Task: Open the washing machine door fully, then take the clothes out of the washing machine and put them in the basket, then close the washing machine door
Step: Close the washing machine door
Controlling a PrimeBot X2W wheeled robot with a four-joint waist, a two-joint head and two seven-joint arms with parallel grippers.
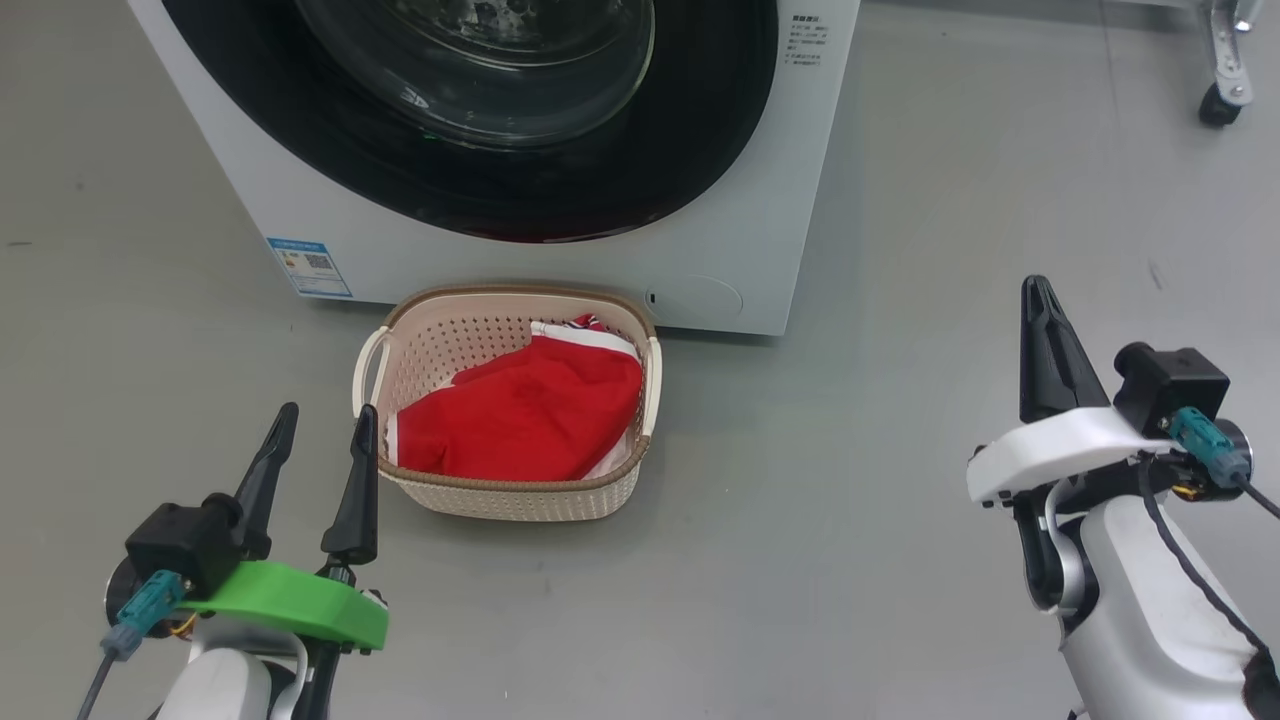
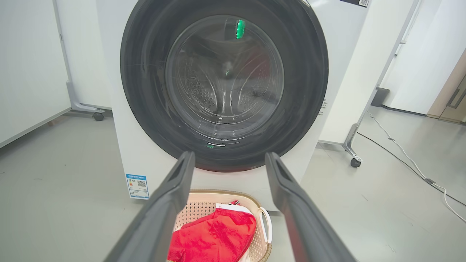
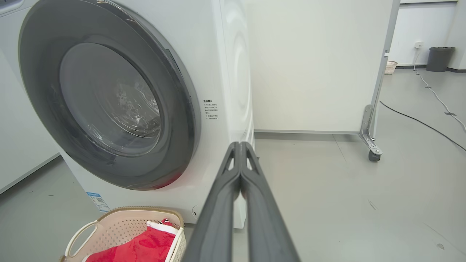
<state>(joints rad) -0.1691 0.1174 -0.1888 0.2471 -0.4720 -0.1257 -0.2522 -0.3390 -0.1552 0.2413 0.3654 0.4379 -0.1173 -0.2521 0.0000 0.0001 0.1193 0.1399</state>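
Since the door (image 1: 480, 100) looks shut at the frame's top and the clothes (image 1: 520, 415) lie in the basket (image 1: 520, 488) at centre, we judge little remains; our left gripper (image 1: 328, 410), fingers apart, sits nearer the basket than our right gripper (image 1: 1037, 290), fingers pressed together.

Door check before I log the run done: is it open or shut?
Shut. The door sits flush against the washer front, with no gap around its black rim.
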